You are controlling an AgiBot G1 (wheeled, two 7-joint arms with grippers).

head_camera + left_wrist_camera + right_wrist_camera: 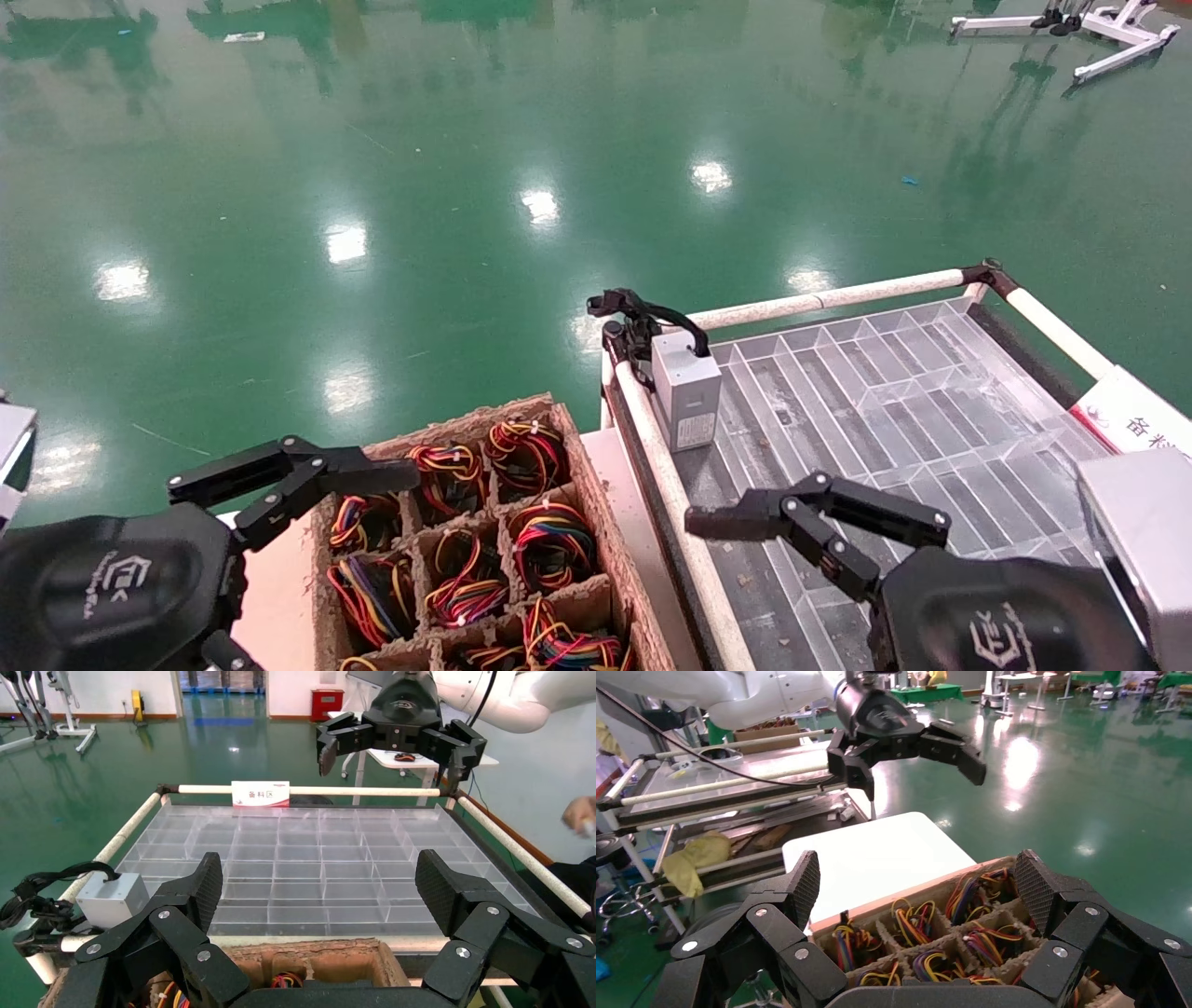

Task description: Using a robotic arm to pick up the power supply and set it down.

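1. Your power supply (686,396) sits at the far-left corner of the clear divided tray (894,373), just beside the white rail (666,485) on that edge. It stands free, nothing gripping it.
2. A black cable bundle (633,326) comes off its far end and hangs over the rail corner. The left wrist view shows the same box (112,897) with the bundle (39,903) beside it.
3. Your right gripper (745,517) hovers over the tray, near the power supply but apart from it, jaws wide open and empty.
4. Your left gripper (307,475) hangs over the cardboard box (596,508), jaws also spread, holding nothing.
5. The cardboard box is split into cells, each holding coils of multicoloured wires (549,545). It sits just left of the tray, on a pale table (877,857).
6. A red-and-white card (260,793) stands on the tray's edge opposite the power supply side.
7. Green floor (466,186) lies all around the setup.
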